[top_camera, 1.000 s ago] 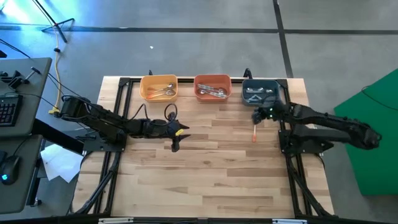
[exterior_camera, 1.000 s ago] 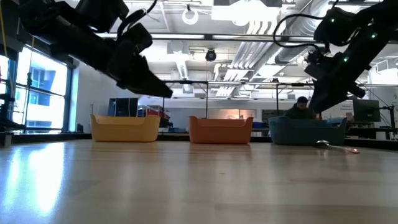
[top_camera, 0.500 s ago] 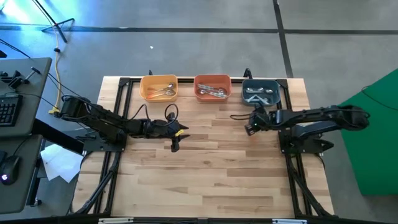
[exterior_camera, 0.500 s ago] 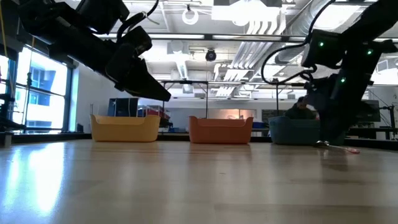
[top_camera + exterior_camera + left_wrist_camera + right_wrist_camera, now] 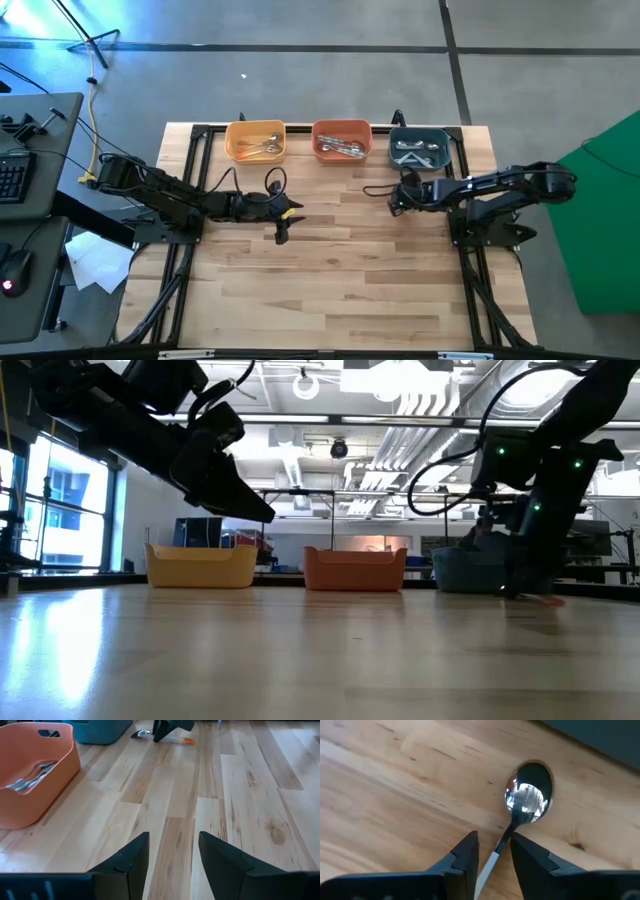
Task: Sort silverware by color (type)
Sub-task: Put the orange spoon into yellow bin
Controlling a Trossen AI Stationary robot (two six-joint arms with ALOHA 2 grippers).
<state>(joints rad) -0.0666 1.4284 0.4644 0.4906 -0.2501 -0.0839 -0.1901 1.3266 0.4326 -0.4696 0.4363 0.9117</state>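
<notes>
From above, the right hand (image 5: 400, 200) hides the spoon (image 5: 522, 807); its wrist view shows the spoon flat on the table (image 5: 340, 270), handle between fingers (image 5: 465, 855) not yet pinching. Left hand (image 5: 172, 855) hovers mid-table, fingers apart

a yellow bin (image 5: 256, 141), an orange bin (image 5: 342, 140) and a teal bin (image 5: 419, 147) stand in a row along the far edge of the wooden table (image 5: 330, 280). off the table's left side are a desk (image 5: 25, 215) with a keyboard (image 5: 12, 175), and white paper (image 5: 93, 258) on the floor.
</notes>
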